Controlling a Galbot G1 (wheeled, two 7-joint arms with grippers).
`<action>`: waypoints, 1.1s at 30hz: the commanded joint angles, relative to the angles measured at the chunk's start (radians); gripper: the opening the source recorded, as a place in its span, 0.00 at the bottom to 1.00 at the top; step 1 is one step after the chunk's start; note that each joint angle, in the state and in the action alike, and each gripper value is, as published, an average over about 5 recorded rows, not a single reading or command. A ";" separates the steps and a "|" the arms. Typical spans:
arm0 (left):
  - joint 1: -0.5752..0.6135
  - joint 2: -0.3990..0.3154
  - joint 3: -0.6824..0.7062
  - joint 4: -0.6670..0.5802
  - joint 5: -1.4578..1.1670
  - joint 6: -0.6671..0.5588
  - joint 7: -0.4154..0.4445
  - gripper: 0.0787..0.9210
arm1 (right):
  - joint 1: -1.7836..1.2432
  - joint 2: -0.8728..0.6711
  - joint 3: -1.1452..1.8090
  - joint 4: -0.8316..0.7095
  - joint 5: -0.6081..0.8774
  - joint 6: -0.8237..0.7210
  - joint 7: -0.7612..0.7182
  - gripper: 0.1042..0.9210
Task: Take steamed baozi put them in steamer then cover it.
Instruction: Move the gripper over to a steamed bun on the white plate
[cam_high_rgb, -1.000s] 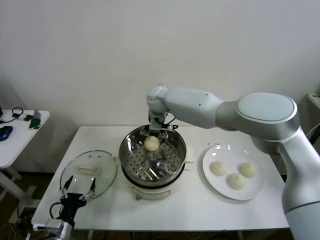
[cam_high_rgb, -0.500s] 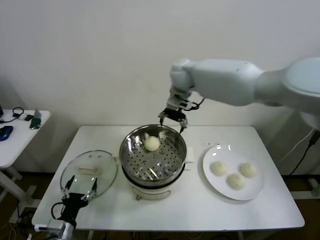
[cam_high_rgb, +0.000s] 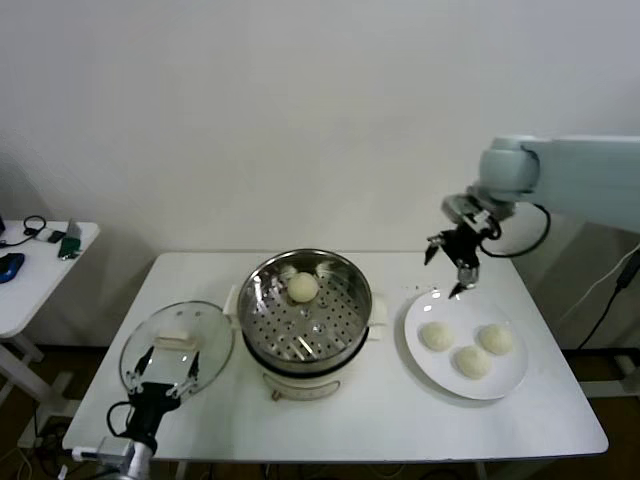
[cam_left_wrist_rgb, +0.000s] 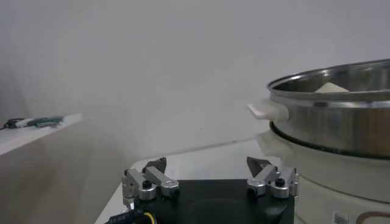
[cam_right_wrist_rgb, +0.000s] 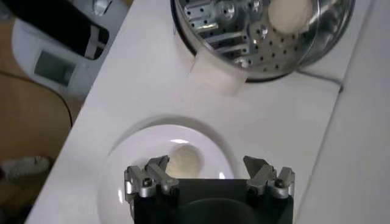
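Observation:
One baozi (cam_high_rgb: 304, 286) lies in the shiny steamer basket (cam_high_rgb: 262, 300) on its cream pot base; it also shows in the right wrist view (cam_right_wrist_rgb: 289, 13). Three baozi (cam_high_rgb: 437, 336) (cam_high_rgb: 496, 339) (cam_high_rgb: 473, 362) lie on the white plate (cam_high_rgb: 423, 358). My right gripper (cam_high_rgb: 450, 268) is open and empty, in the air above the plate's far left rim; its wrist view shows a baozi (cam_right_wrist_rgb: 184, 161) under it. The glass cover (cam_high_rgb: 200, 355) lies flat left of the steamer. My left gripper (cam_high_rgb: 163, 368) is open and empty, in the air above the cover's near part.
A small side table (cam_high_rgb: 30, 275) with cables and small items stands at the far left. The steamer's wall and side handle (cam_left_wrist_rgb: 267, 110) rise close to the left gripper (cam_left_wrist_rgb: 207, 170). Bare table top lies in front of the steamer and the plate.
My right gripper has left the steamer, with the baozi left inside, and swung right to above the plate's far rim. The left gripper has barely moved.

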 joint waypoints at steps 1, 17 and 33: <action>0.001 -0.002 -0.002 -0.002 0.002 0.001 0.000 0.88 | -0.111 -0.158 0.003 0.108 -0.047 -0.225 0.120 0.88; 0.024 -0.012 -0.011 0.000 0.014 -0.005 -0.002 0.88 | -0.560 -0.046 0.349 -0.178 -0.217 -0.242 0.170 0.88; 0.029 -0.016 -0.009 0.007 0.024 -0.006 -0.002 0.88 | -0.695 0.053 0.461 -0.371 -0.268 -0.204 0.158 0.88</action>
